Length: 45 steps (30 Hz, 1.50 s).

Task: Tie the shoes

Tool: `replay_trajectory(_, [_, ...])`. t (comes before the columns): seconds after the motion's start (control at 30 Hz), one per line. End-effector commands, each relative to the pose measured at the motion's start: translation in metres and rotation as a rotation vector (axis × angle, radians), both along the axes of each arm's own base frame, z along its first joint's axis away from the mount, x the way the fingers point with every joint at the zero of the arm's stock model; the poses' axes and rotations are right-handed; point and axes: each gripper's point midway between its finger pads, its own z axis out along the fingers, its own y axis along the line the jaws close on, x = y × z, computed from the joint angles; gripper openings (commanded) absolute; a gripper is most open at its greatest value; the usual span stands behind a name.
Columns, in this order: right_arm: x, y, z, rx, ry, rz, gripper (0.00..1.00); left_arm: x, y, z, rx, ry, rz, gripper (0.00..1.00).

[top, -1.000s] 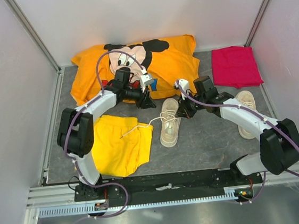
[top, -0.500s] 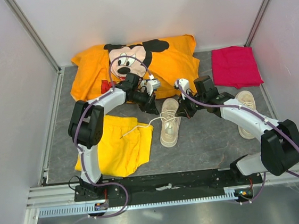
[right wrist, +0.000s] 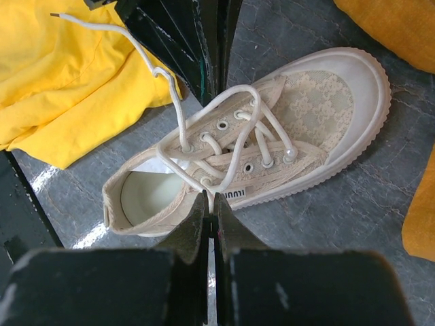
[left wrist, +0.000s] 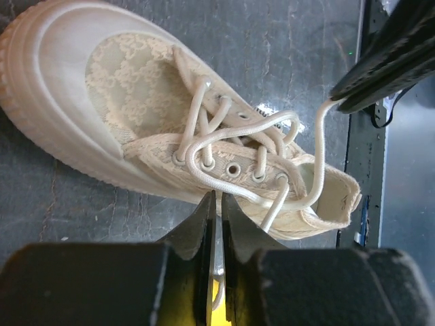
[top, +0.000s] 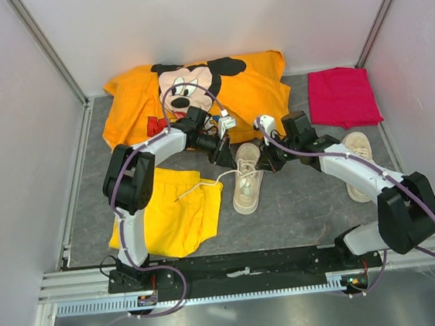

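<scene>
One cream shoe (top: 247, 185) lies mid-table with its toe pointing away, also seen as shoe (left wrist: 81, 102) and shoe (right wrist: 319, 102). The other shoe (top: 358, 165) lies at the right. My right gripper (top: 268, 163) sits at the near shoe's right side, shut on a white lace (right wrist: 234, 153) that runs into the gripper (right wrist: 212, 197). My left gripper (top: 226, 156) is at the shoe's left side. That gripper (left wrist: 217, 195) shows only a thin slit. A lace strand (left wrist: 224, 288) shows through the slit. Whether it is pinched is unclear.
Yellow shorts (top: 168, 215) lie left of the shoe, and the free lace end (top: 181, 198) rests on them. An orange cartoon shirt (top: 252, 89) covers the back of the table. A folded red cloth (top: 341, 97) lies at the back right. Walls enclose three sides.
My left arm has swung right and nearer, from over the orange shirt down to the shoe's left side, while its jaws narrowed. The right arm and the lace on the shorts stayed put.
</scene>
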Motion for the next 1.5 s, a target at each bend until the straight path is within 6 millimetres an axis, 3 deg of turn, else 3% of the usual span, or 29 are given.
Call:
replay_trajectory(0.0, [0.007,0.002,-0.002,0.003,-0.031,0.005,0.00,-0.001,-0.013,0.038,-0.123,-0.008,-0.034,0.12])
replay_trajectory(0.27, [0.014,0.005,-0.005,0.010,-0.036,-0.006,0.00,-0.007,-0.019,0.058,-0.220,0.003,-0.076,0.12])
replay_trajectory(0.63, [0.023,0.007,-0.008,0.019,-0.047,-0.028,0.00,-0.015,-0.029,0.065,-0.280,0.041,-0.132,0.12])
replay_trajectory(1.0, [0.026,0.010,-0.005,0.041,-0.051,-0.046,0.00,-0.019,-0.037,0.056,-0.256,0.065,-0.140,0.13])
replay_trajectory(1.47, [0.029,0.016,0.007,0.098,-0.055,-0.063,0.00,-0.025,-0.041,0.047,-0.197,0.051,-0.138,0.28])
